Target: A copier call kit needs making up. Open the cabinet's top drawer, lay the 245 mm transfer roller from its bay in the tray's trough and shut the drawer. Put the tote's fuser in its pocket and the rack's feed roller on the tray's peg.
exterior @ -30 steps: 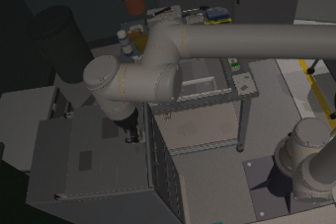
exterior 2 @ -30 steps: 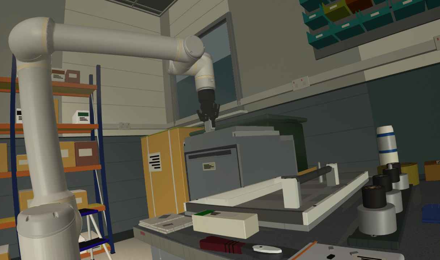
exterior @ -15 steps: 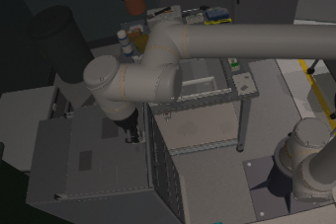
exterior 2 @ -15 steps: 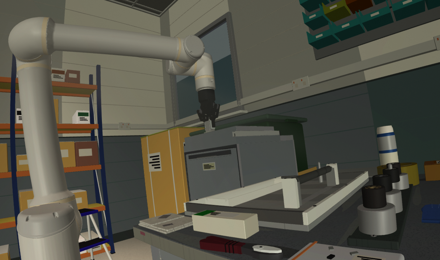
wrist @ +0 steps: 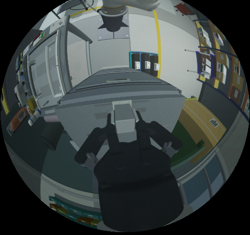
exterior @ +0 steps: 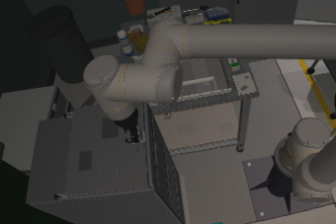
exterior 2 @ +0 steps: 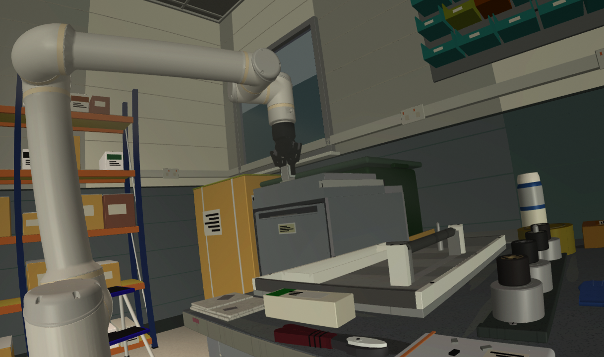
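Observation:
The grey cabinet (exterior 2: 326, 217) stands left of the bench, its top drawer closed. My gripper (wrist: 124, 123) is above the front edge of the cabinet top, fingers clamped on the pale grey block handle of the top drawer (wrist: 123, 118) (exterior 2: 287, 172). On the bench the white tray (exterior 2: 384, 271) holds a dark transfer roller (exterior 2: 422, 237) lying in its trough between white supports. The rack of black feed rollers on grey bases (exterior 2: 519, 284) stands to the tray's right. The tote and fuser are not clearly visible.
A tan carton (exterior 2: 222, 235) stands behind the cabinet, orange shelving (exterior 2: 73, 200) to the left. On the bench front lie a cream box (exterior 2: 308, 307), a red tool (exterior 2: 302, 336) and a small white oval disc. A metal frame table (exterior: 207, 103) adjoins the cabinet.

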